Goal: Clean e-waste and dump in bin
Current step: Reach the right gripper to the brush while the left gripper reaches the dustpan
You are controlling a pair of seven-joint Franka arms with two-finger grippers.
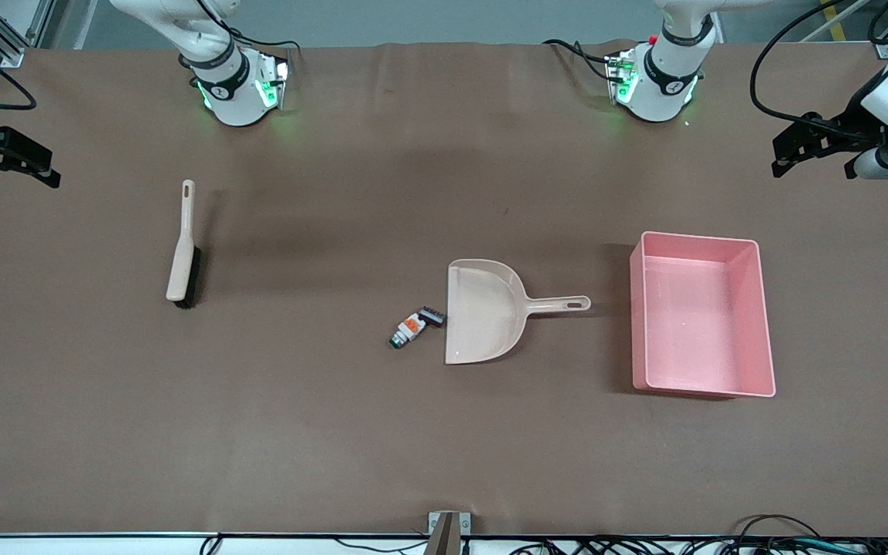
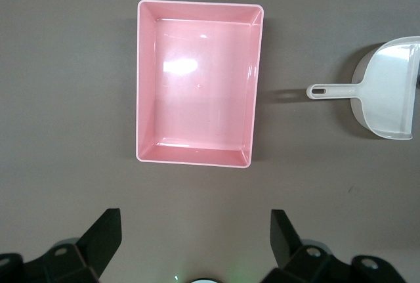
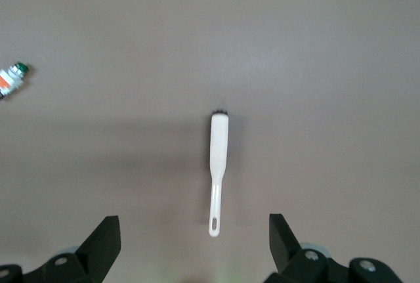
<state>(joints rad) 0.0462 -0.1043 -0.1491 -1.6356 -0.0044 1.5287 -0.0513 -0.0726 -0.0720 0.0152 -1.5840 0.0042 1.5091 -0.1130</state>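
Nothing is in hand yet, and both arms hang high at the 2 ends of the brown tabletop (image 1: 428,439).

Starting at the right arm's end: the right gripper (image 1: 8,158) hovers out at the table's edge, its black jaws spread wide and empty. Next along is the hand brush (image 1: 182,250), a slim beige plastic handle with a black bristle strip, lying flat with its long axis running toward and away from the front camera, hanging hole at the end toward the bases. I'd say this is the right arm's pick, since it lies straight out from those jaws in the right wrist view.

Mid-table now: the e-waste (image 1: 415,327), a small white-grey plug with orange and green bits, lies on a slant, its black end nearly touching the dustpan (image 1: 482,312). The pan is smooth beige plastic, its straight open lip facing the e-waste, its thin handle pointing toward the bin (image 1: 752,316).

That bin is a glossy pink rectangular tub, low-walled and empty, just past the handle tip.

Last, the left gripper (image 1: 814,150) hovers at the left arm's end, jaws spread, holding nothing. It is the nearer arm to pan and bin.
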